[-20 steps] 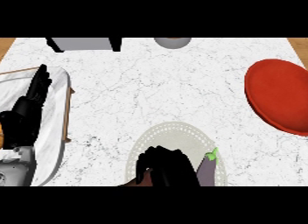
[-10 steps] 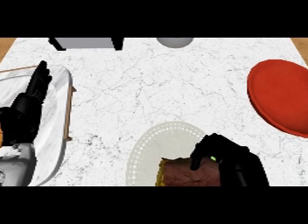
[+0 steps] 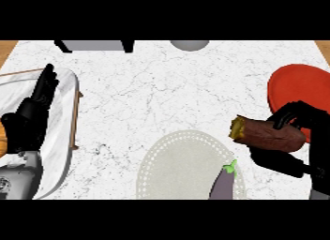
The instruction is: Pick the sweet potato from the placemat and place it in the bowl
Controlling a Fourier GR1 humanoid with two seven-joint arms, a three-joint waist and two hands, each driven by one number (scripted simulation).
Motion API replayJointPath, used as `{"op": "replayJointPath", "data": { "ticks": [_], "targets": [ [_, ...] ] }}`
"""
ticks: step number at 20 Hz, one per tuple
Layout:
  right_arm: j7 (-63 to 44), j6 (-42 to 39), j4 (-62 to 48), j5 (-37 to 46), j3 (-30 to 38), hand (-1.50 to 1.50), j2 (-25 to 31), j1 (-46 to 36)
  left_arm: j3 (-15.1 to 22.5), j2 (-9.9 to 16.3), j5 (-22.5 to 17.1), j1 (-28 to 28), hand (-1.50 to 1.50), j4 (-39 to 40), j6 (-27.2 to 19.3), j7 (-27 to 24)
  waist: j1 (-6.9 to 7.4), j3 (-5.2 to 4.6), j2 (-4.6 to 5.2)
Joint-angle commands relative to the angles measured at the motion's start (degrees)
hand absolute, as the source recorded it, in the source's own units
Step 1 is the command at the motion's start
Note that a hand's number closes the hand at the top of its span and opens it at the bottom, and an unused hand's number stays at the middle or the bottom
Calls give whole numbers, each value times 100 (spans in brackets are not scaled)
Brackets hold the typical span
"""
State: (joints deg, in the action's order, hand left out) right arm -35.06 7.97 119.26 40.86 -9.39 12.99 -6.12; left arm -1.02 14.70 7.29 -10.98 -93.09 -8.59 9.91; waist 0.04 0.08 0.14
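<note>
Brown sweet potato (image 3: 268,135) sits in your right hand (image 3: 313,140), fingers curled round it, just left of the red bowl (image 3: 307,90) and off the placemat (image 3: 185,164). Only one end is held, so it could slip out before you get over the bowl. Your left hand (image 3: 29,117) rests open, far left.

A single head view looks steeply down on the white marbled table (image 3: 168,93) from above its near edge, facing away from the robot toward the far side. Both forearms enter from the lower edge: the left hand (image 3: 26,122) at the view's left, the right hand (image 3: 303,140) at its right. The view sits close enough that the placemat (image 3: 182,164) and red bowl (image 3: 306,93) are cut by its borders.
</note>
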Motion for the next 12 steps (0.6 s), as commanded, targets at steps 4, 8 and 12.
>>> {"op": "replayJointPath", "data": {
  "ticks": [4,8,12],
  "targets": [
    [1689,335,-1771,-1013,1748,150,656,-553,-32,-44,74,-189,0,116,12,-5,30,1,14],
    [2095,553,-2882,-669,1962,150,894,-1130,-119,-34,-8,-143,0,162,125,-72,62,-5,7],
    [2940,959,-4074,-253,2262,150,1393,-1037,-106,-99,91,-149,0,432,45,-352,70,-3,38]
  ]
}}
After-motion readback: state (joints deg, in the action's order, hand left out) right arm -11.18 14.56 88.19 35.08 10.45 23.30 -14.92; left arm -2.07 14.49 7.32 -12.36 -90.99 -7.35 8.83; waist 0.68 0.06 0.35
